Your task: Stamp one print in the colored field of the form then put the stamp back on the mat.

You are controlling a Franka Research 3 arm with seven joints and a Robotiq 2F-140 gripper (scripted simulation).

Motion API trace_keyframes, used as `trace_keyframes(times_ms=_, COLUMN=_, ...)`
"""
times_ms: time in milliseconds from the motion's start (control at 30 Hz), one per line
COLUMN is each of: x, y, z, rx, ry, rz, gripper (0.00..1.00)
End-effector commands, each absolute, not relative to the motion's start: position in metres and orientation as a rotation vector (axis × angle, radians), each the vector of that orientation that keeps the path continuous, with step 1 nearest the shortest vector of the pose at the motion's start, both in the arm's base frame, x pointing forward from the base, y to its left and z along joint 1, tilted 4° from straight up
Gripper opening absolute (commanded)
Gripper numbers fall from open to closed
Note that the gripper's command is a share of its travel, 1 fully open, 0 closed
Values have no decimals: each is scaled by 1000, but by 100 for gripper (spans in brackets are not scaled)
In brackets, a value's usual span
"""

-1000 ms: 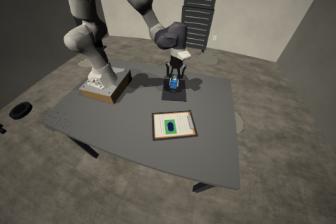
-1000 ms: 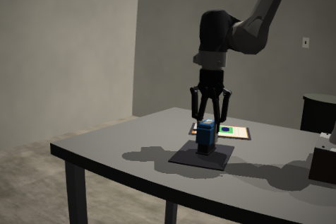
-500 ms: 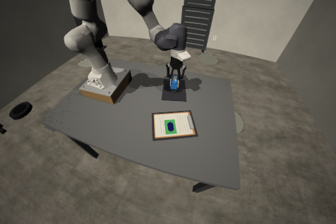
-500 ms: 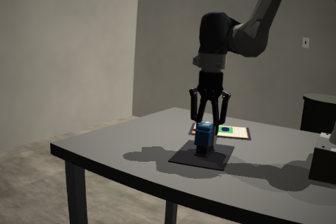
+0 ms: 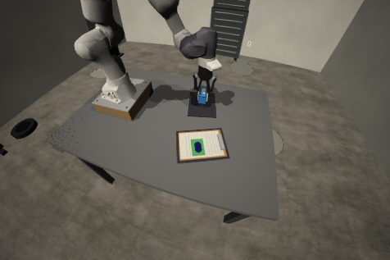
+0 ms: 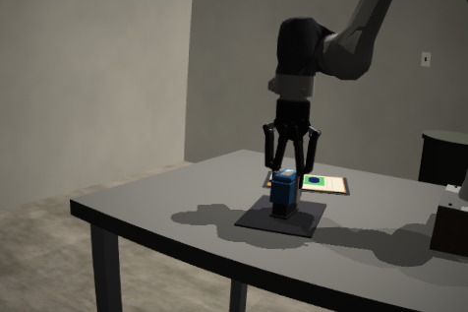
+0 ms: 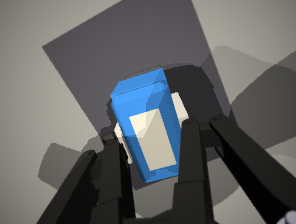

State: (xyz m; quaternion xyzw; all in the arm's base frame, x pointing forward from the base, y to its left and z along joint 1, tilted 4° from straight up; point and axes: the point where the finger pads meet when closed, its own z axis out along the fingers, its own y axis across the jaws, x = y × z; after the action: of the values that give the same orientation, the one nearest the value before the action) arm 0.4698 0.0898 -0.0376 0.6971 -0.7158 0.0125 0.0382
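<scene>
Standing on the mat (image 6: 256, 222), the stamp (image 6: 284, 191) sits clamped between the gripper (image 6: 290, 176) fingers.

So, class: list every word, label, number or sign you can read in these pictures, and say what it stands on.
None can be read.
Form: faint lines beside the green field, too small to tell whether they are text.
Stamp, held in the gripper: pale label on top, blank.
Dark mark in the field: an oval blot, no letters.

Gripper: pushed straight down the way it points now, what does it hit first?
The gripper points straight down, shut on the blue stamp, which appears to stand on the dark mat. Going on, it would likely press the stamp into the mat.
</scene>
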Motion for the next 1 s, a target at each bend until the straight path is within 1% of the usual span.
trace_keyframes(times_ms=0, x=472, y=90, z=-37, rx=2139, ry=-2200, rz=44, gripper=17)
trace_keyframes(times_ms=33, x=472, y=90, z=-37, rx=2139, ry=-2200, rz=44, gripper=17)
trace_keyframes(times_ms=67, x=472, y=90, z=-37, rx=2139, ry=-2200, rz=44, gripper=51)
trace_keyframes(times_ms=967, x=472, y=90, z=-37, rx=2139, ry=-2200, rz=44, gripper=51)
